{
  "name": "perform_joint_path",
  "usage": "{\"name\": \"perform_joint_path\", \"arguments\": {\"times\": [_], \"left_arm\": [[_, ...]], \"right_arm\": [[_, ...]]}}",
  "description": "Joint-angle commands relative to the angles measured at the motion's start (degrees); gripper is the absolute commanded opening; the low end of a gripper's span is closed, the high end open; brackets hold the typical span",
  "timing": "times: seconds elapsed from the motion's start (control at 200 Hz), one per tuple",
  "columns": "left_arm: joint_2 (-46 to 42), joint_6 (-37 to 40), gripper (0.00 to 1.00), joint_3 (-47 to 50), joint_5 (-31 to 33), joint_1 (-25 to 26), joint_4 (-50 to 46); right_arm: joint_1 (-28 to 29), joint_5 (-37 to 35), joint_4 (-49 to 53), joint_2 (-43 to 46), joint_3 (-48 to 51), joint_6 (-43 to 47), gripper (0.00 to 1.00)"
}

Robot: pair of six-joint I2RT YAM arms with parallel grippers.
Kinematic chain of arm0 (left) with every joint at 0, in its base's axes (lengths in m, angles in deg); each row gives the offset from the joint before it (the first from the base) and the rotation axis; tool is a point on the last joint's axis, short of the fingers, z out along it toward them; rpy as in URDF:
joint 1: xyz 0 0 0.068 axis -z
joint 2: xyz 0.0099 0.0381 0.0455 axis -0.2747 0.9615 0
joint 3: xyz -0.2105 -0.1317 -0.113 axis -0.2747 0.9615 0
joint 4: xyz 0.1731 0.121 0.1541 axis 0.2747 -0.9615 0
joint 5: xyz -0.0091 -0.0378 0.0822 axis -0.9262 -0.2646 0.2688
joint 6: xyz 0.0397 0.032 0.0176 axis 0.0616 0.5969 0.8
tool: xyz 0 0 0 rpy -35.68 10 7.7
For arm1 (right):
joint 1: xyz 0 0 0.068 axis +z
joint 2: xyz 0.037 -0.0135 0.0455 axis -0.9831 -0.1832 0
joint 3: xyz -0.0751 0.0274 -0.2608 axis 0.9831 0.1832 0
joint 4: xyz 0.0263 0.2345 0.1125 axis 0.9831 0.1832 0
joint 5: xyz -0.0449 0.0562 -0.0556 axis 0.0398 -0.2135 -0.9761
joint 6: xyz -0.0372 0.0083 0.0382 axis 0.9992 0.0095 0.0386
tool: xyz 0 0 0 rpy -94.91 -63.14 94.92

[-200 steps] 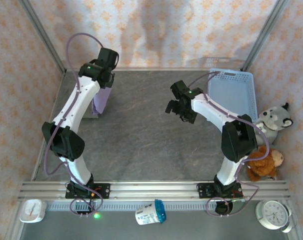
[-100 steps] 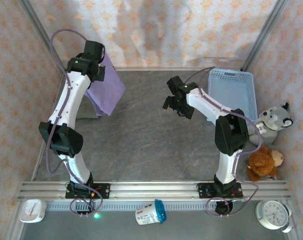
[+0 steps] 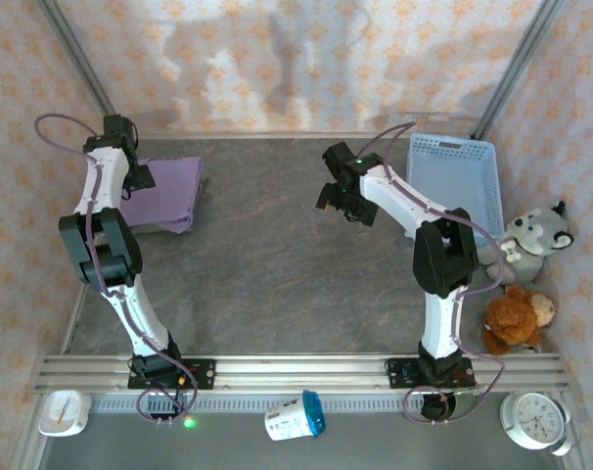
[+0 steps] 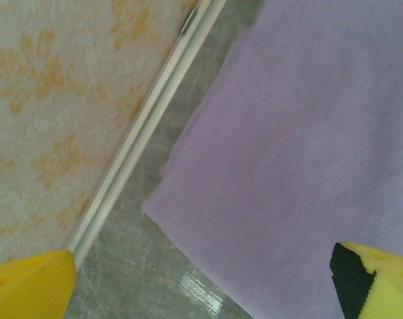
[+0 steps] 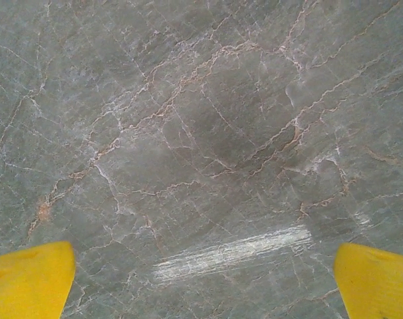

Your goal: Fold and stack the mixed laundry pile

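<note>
The lavender-purple soft cloth T-shirt [image 3: 169, 191] lies flat and folded at the far left corner of the grey marbled counter [image 3: 277, 274], close to its left edge. The left end effector [image 3: 140, 176] hovers just over it, spread wide and holding nothing. The right end effector [image 3: 343, 204] hangs wide and empty above bare counter. I judge the left arm should lift straight up, so it cannot snag the fold.

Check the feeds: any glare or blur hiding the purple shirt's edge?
Left wrist: soft focus, edge of the purple shirt clear against the table. Right wrist: white glare streak on the table. Top external: sharp, arm shadows on the back wall.
</note>
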Motion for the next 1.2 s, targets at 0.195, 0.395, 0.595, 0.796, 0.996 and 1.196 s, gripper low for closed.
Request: {"name": "perform_joint_path", "arguments": {"times": [0.195, 0.395, 0.595, 0.796, 0.996, 1.196], "left_arm": [[-10.7, -3.5, 1.0, 3.2, -5.8, 1.4, 2.7], [-19.6, -5.1, 1.0, 13.8, -13.2, 3.4, 8.4], [-27.7, -4.5, 1.0, 25.6, -12.7, 9.2, 16.8], [-32.3, -7.1, 1.0, 38.2, -13.8, 11.6, 29.3], [-32.3, 1.8, 1.0, 45.7, -2.7, 19.7, 38.8], [-31.9, 5.6, 1.0, 55.5, 1.7, 21.7, 55.2]], "right_arm": [[-0.2, -9.9, 2.0, 3.1, 1.8, 6.2, 0.99], [-2.5, -16.8, -4.9, 8.1, 9.7, 16.3, 1.0], [-4.6, -22.6, -22.7, 15.3, 24.4, 29.3, 1.0], [-9.4, -22.9, -40.7, 21.1, 38.3, 36.8, 0.99], [-17.4, -18.3, -54.5, 26.2, 48.9, 40.3, 0.99], [-19.7, -17.2, -69.9, 22.4, 54.2, 41.1, 1.0]]}}
